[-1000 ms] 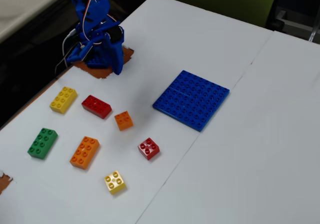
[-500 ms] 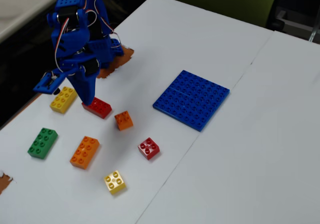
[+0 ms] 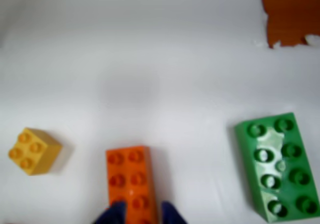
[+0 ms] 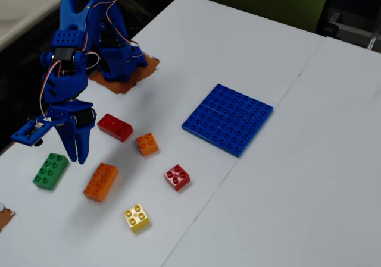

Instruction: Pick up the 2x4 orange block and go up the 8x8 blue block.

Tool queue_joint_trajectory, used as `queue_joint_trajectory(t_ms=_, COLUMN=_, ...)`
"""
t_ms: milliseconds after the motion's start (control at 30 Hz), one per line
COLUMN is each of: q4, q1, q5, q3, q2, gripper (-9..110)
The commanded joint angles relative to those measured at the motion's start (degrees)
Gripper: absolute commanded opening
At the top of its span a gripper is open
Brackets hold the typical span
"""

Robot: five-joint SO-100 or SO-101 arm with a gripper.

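The blue arm (image 4: 71, 53) reaches out from its base and bends down over the table, its gripper (image 4: 77, 155) pointing downward at a tilt. In the wrist view the two blue fingertips (image 3: 114, 215) show at the bottom edge, slightly apart. Nothing is held between them.

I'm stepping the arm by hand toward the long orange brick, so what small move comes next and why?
Probably open the jaws wider and line them up with the brick. In the wrist view the left fingertip overlaps the 2x4 orange block, jaws only slightly open. In the fixed view the gripper looks to be above the table, so then descend before closing.
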Motion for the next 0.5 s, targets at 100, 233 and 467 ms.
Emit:
queue_joint_trajectory(t_ms=100, q4=-8.0, q1=-0.9, q5=-0.4, q3=-3.2, q2=-2.1, gripper=15)
queue_joint_trajectory(t_ms=233, q4=-4.1, q1=-2.0, q5=-0.4, q3=-8.4, q2=-6.0, gripper=14)
queue_joint_trajectory(t_ms=467, q4=11.2, q1=-2.9, q5=1.1, q3=-27.3, q2=-16.6, gripper=10)
